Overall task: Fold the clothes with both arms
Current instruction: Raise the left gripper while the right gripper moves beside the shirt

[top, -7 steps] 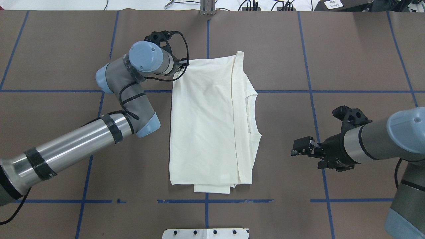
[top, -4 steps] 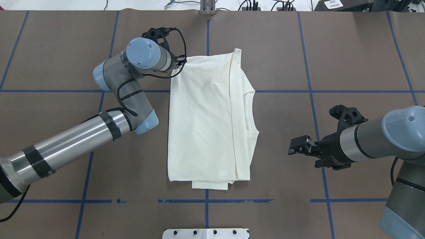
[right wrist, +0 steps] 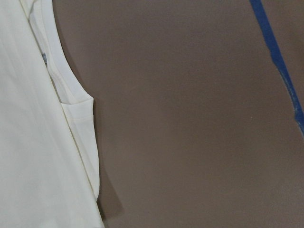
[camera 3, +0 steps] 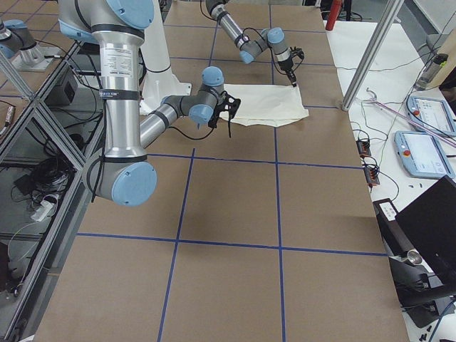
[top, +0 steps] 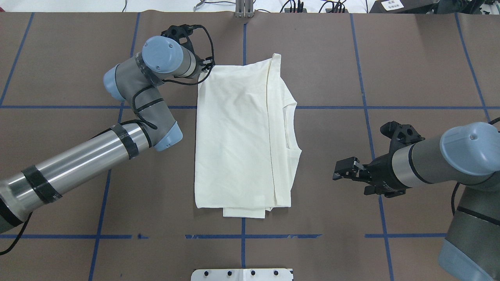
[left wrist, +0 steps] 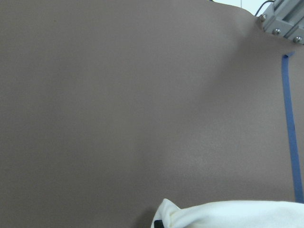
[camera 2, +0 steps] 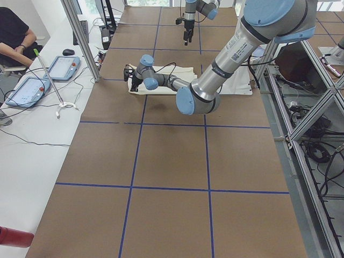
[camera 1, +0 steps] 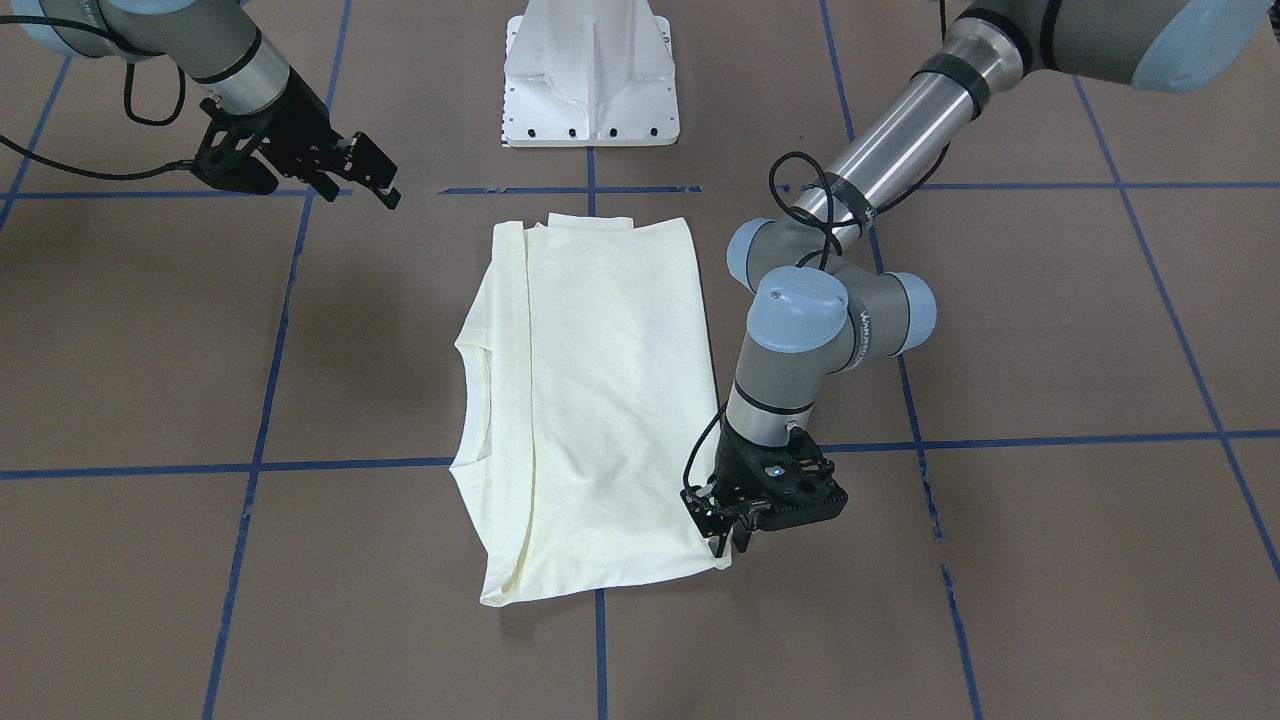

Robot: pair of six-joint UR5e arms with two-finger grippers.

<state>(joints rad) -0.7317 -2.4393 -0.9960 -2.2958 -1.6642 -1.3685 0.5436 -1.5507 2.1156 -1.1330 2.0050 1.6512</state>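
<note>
Lying flat in the middle of the brown surface (top: 410, 58), midway between its left and right ends, the cream T-shirt (top: 234, 136) is folded into a long, narrow rectangle. Only plain cream cloth faces up, with soft creases and no print showing. A lengthwise fold edge runs down it, closer to the robot's right. Its long axis runs from the surface's robot-side edge toward the far edge. The neckline (top: 292, 128) notches the long side facing the robot's right. A folded layer (top: 244, 213) pokes out past the hem at the end nearest the robot.

The left claw (camera 1: 722, 538) points down at the shirt's far corner on the robot's left, just opening to let go of that corner. The left wrist view shows a dark fingertip (left wrist: 158, 223) against a lifted lip of cloth. The left arm's elbow (top: 166, 138) hangs just beside the shirt's left long side.

The right claw (top: 339, 171) is released, its jaws apart, aimed at the shirt's right long side near the neckline but apart from it.

Bare surface crossed by blue tape lines (top: 332, 107) lies on every side of the shirt, widest toward the left and right ends. The white pedestal base (camera 1: 590, 80) stands at the robot-side edge, apart from the shirt's near end.
</note>
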